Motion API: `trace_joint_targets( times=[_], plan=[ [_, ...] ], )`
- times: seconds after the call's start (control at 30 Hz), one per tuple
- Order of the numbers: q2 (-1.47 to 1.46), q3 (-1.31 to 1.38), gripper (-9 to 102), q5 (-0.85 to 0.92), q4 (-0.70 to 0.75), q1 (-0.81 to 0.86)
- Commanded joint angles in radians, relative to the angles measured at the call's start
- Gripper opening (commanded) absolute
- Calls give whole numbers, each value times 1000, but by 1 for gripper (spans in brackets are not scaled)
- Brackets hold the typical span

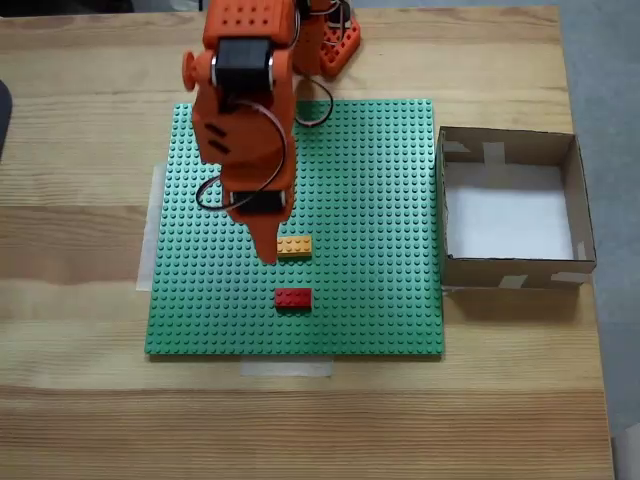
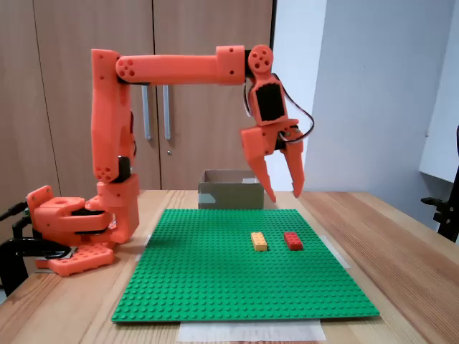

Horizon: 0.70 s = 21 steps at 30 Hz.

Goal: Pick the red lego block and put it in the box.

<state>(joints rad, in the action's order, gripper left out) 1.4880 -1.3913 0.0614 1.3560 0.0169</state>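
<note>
One red lego block (image 1: 293, 297), one yellow-orange brick (image 1: 294, 246) and one box (image 1: 455, 210) are present. The side-on fixed view shows the pincer (image 2: 284, 196) spread open, empty, above the bricks; the top-down one shows the box's white bottom.

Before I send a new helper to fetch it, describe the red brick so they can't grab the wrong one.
Find the green studded baseplate on the wooden table, left of the cardboard box in a fixed view from above. Two small bricks lie near its middle, apart. The red lego block is the one nearer the plate's front edge; the yellow-orange brick lies by the orange arm's hand.
</note>
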Motion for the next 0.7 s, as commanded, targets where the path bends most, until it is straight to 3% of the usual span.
trace_joint_targets(
  times=[0.0, 0.67],
  plan=[
    [-110, 153, 23, 0, 17, -14],
    [-410, 357, 24, -28, 84, -51]
  ],
)
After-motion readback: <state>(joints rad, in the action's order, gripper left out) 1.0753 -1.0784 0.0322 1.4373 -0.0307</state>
